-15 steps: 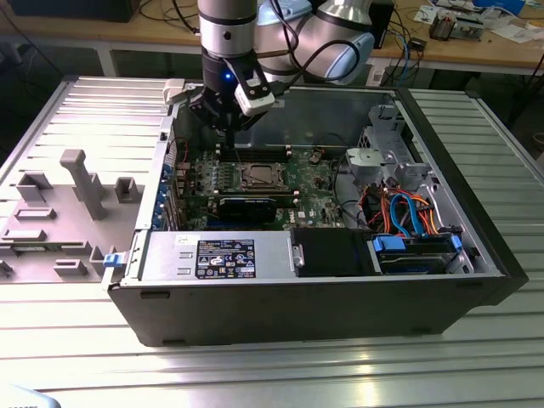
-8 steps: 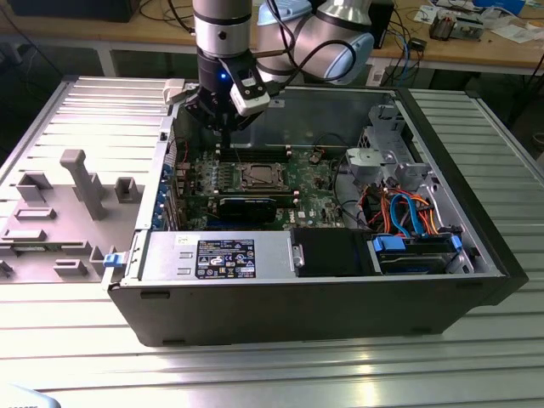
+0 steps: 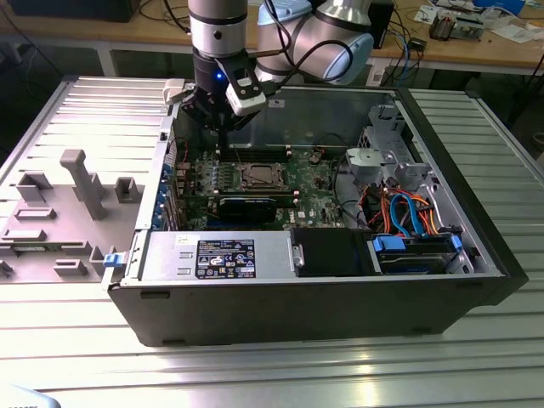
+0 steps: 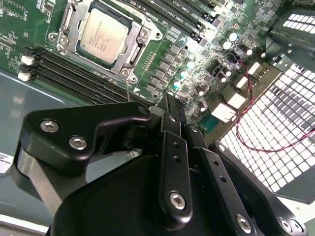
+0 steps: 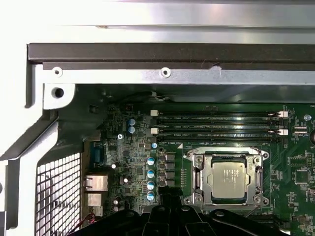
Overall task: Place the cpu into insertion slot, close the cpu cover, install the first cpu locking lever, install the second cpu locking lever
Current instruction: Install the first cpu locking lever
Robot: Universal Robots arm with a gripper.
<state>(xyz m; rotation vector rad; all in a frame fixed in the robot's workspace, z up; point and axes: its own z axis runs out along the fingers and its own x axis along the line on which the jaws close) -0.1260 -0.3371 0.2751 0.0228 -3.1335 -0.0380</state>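
Surface [image 3: 76, 340]: a ribbed grey metal top is carrying the open computer case.
Computer case [image 3: 476, 255]: it is lying on its side with its panel off, its long axis running across the exterior view; a black label with print too small to read is sitting on the metal box near its front wall.
Motherboard [image 3: 316, 202]: the green board is lying flat on the case floor.
Arm [image 3: 219, 34]: it is reaching down into the case above the motherboard's end toward the exterior view's left.
Hand [image 4: 170, 105]: it is hanging just above the motherboard, beside the insertion slot and not touching it; its black fingers [image 4: 173, 147] are standing pressed together with nothing between them.
Memory slots [image 5: 219, 124]: the long black slots are running parallel to one side of the insertion slot, just beside it.
Insertion slot [image 5: 262, 160]: its silver rim is sitting near the motherboard's middle.
Cpu cover [image 5: 227, 156]: the silver frame is lying flat, down around the cpu.
Cpu [image 5: 229, 180]: it is lying flat in the insertion slot, metal top facing up, edges square to the slot's rim; being square, it has no long axis; faint print on its top is unreadable.
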